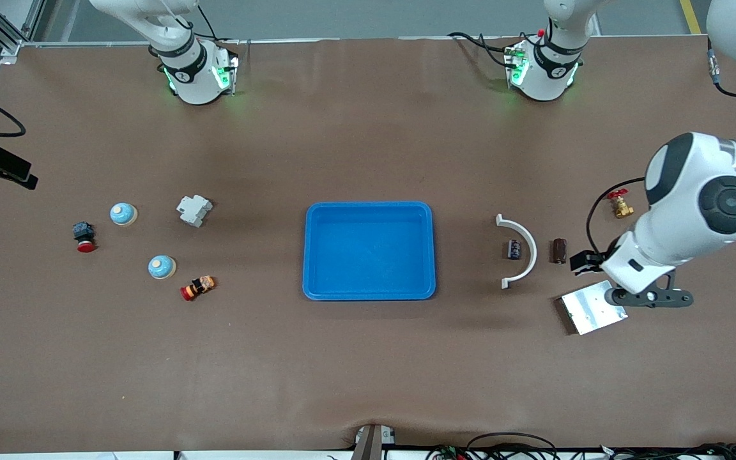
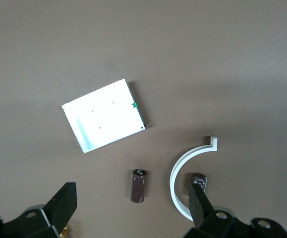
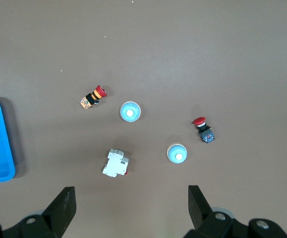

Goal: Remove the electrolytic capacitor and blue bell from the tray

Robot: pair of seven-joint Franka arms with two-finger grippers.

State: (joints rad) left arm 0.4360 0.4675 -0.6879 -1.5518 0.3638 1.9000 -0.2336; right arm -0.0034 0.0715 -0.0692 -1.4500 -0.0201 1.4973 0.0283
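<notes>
A: Front view first. Arm poses?

B: The left arm reaches out from its base and bends down over its own end of the counter (image 1: 368,358). Its left end effector (image 1: 588,263) hangs above the metal plate (image 1: 591,308) and the brown capacitor (image 1: 559,251). The right arm shows only its end effector; its base is out of frame here.

A: Containers?

B: One blue tray (image 1: 369,250) at the counter's middle, with nothing in it. Toward the left arm's end lie a white curved bracket (image 1: 521,251), a small dark capacitor (image 1: 514,249) inside its curve, and a brass valve (image 1: 620,204). Toward the right arm's end lie two blue bells, the farther bell (image 1: 122,213) and the nearer bell (image 1: 161,266), a white breaker (image 1: 193,210), a red push button (image 1: 84,236) and an orange switch (image 1: 197,287).

A: Left wrist view?

B: It shows what the front view does not: the left end effector (image 2: 133,201) stands released, fingers wide, grasping nothing, over the brown capacitor, which lies between plate and bracket.

A: Right wrist view?

B: The right end effector (image 3: 131,201) is also released and empty, high over the bells, breaker and both switches, with the tray's edge showing.
</notes>
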